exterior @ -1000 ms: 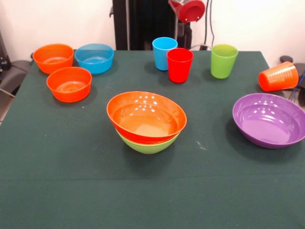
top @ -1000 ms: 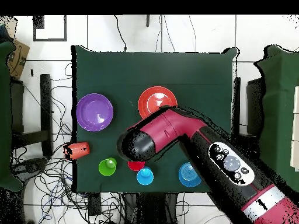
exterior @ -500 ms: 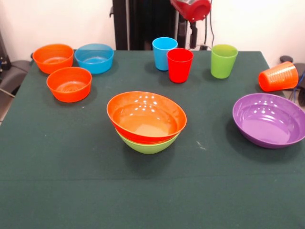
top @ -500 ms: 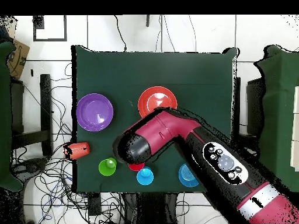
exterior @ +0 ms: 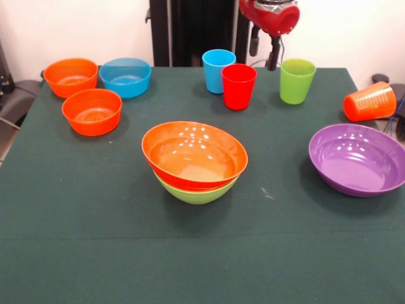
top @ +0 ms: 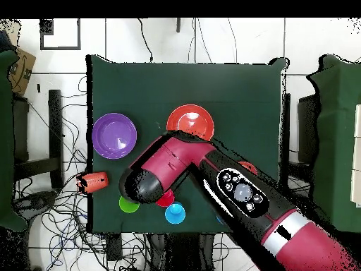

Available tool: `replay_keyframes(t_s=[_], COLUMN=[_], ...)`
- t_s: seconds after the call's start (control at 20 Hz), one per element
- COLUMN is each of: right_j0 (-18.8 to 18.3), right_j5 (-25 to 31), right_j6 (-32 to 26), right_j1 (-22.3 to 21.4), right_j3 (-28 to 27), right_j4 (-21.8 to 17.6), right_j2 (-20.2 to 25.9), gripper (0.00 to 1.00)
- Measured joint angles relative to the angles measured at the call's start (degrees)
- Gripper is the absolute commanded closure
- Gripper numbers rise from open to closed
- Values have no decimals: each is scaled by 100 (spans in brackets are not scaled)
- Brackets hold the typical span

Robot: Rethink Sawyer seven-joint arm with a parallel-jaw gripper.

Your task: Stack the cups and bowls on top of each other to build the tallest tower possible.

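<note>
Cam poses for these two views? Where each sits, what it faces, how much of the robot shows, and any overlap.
Front view: low, across the table, looking over the nested bowls at the row of cups; of the robot only the end effector and red wrist at the top edge.
Overhead view: above, straight down on the table; the arm crosses from bottom right, covering several cups and bowls.
Shared: purple bowl, tipped orange cup, nested bowls, sides swapped between views.

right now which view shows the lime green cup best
The front view: the lime green cup stands upright and unobstructed at the table's far side, beside the gripper. In the overhead view the arm covers most of it, leaving only a green sliver.
</note>
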Motion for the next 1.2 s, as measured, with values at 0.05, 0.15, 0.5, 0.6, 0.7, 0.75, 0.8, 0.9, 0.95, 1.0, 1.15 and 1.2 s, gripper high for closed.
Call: replay_keyframes(t_s=[0.05, 0.15, 0.5, 0.6, 0.7, 0.75, 0.8, 0.9, 0.95, 1.0, 1.15, 1.2], right_j0=[20, 31, -12, -25, -30, -29, -30, -30, -30, -30, -34, -37], right_j5=[-1, -1, -59, -102, -142, -156, -171, -202, -208, -217, -230, -229], right_j6=[0, 0, 0, 0, 0, 0, 0, 0, 0, 0, 0, 0], right_j1=[1, 1, 58, 125, 197, 225, 269, 362, 385, 422, 506, 522], right_j3=[1, 2, 0, 0, 0, -1, 0, -1, -1, -1, 5, 10], right_j4=[-26, -64, -234, -279, -325, -350, -393, -506, -523, -552, -632, -649], right_j2=[0, 1, -54, -88, -141, -168, -208, -291, -308, -338, -408, -415], gripper=[0, 0, 0, 0, 0, 0, 0, 0, 0, 0, 0, 0])
